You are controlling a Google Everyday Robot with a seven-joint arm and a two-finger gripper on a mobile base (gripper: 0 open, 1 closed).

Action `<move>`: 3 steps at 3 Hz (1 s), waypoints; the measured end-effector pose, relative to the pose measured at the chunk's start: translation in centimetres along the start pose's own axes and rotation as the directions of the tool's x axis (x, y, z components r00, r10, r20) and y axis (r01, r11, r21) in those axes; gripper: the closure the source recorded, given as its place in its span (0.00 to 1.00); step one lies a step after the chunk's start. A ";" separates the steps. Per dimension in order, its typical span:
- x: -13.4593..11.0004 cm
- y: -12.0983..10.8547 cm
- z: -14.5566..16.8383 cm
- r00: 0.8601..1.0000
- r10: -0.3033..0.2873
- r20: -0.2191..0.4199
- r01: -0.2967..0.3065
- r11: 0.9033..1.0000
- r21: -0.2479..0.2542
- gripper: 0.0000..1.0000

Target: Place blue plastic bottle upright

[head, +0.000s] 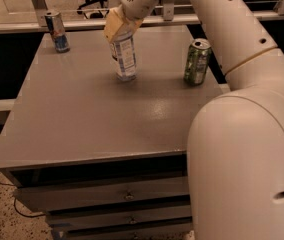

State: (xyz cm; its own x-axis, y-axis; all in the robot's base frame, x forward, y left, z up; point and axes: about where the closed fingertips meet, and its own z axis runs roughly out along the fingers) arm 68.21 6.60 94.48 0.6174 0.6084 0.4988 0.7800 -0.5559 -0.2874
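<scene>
The blue plastic bottle (124,58) is clear with a pale blue-and-white label. It stands on the grey table (92,119) near the back middle, leaning slightly, its base on the surface. My gripper (118,25) comes down from above with tan fingers closed around the bottle's top, which hides the cap. My white arm fills the right side of the view.
A slim blue-and-silver can (57,31) stands at the table's back left corner. A green drink can (197,61) stands at the right edge, close to my arm. A rail (72,24) runs behind the table. Drawers (107,196) sit below the tabletop.
</scene>
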 end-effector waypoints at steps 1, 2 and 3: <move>0.1 -0.1 -0.2 1.000 0.000 0.000 0.000 1.000 0.000 0.83; -0.1 0.4 -0.6 1.000 -0.008 -0.024 0.008 1.000 0.012 0.59; -0.4 0.7 -1.1 0.999 -0.009 -0.042 0.010 1.000 0.021 0.35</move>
State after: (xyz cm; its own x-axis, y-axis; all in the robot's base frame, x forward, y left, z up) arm 68.38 5.40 94.97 0.6051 0.5895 0.5351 0.7883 -0.5377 -0.2991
